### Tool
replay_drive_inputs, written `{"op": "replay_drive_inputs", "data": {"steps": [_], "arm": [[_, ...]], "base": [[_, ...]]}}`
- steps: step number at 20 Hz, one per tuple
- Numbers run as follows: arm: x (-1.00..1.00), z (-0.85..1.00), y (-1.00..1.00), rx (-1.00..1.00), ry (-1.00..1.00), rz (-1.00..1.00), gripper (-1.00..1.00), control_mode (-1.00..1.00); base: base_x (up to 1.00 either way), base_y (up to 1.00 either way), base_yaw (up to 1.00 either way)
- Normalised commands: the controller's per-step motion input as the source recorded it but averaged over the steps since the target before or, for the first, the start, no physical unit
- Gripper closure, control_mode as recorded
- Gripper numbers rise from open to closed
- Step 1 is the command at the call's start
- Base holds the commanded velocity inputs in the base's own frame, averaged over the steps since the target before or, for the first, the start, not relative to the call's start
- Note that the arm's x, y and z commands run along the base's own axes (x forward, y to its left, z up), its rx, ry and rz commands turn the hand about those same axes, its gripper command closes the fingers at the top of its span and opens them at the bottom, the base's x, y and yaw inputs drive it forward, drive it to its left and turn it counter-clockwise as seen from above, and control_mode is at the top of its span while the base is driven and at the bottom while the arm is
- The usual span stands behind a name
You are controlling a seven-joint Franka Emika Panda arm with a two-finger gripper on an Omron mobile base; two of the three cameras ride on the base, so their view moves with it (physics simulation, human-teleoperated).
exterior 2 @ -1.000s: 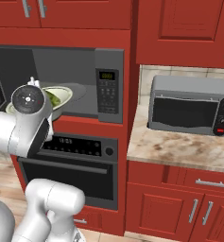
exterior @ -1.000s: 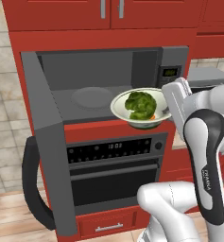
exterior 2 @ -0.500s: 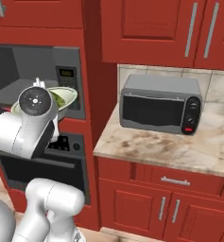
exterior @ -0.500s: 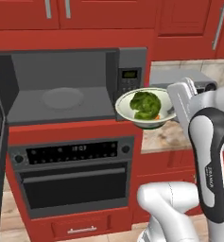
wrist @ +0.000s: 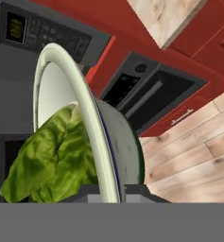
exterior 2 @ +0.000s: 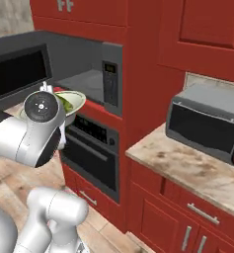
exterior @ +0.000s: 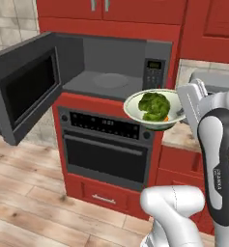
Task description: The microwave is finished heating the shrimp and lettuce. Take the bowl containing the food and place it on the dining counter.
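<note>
Shallow round white bowl [exterior: 152, 112] with greenish-grey outside and wide flared rim is held in the air, in front of the red cabinet column, to the right of the open microwave cavity and above the black-fronted oven [exterior: 106, 149]. Bowl sits roughly level.

Contents: bumpy dark-green lettuce clump [exterior: 153, 106] fills the middle of the bowl; a small orange-pink shrimp piece [exterior: 166, 117] shows at its right edge. In the hand view the lettuce [wrist: 52, 158] lies against the white inner wall of the bowl [wrist: 92, 137], close to the rim.

Wide grey built-in microwave [exterior: 157, 72]: dark glass door swung fully open to the left, cavity holds a round glass turntable [exterior: 111, 80], nothing on it.

Gripper [exterior: 186, 110] is closed on the right rim of the bowl, pinching it edge-on; bowl extends left from the gripper. In the right base view the bowl [exterior 2: 71, 101] peeks out behind the arm's wrist.

Smaller grey toaster oven stands on the beige marble-look counter [exterior 2: 187, 165] to the right.
</note>
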Motion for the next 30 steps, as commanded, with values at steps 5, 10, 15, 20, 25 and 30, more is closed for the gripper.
{"op": "replay_drive_inputs", "data": {"steps": [5, 10, 15, 20, 25, 30], "arm": [[0.00, 0.00, 0.00, 0.00, 0.00, 0.00, 1.00, 1.00], [0.00, 0.00, 0.00, 0.00, 0.00, 0.00, 1.00, 1.00], [0.00, 0.00, 0.00, 0.00, 0.00, 0.00, 1.00, 1.00], [0.00, 0.00, 0.00, 0.00, 0.00, 0.00, 1.00, 1.00], [0.00, 0.00, 0.00, 0.00, 0.00, 0.00, 1.00, 1.00], [0.00, 0.00, 0.00, 0.00, 0.00, 0.00, 1.00, 1.00]], "base": [[-0.34, -0.15, 1.00], [-0.28, -0.09, 1.00], [-0.20, -0.11, 1.00], [-0.09, -0.08, 1.00], [-0.15, -0.01, 1.00], [-0.22, 0.00, 0.93]]}}
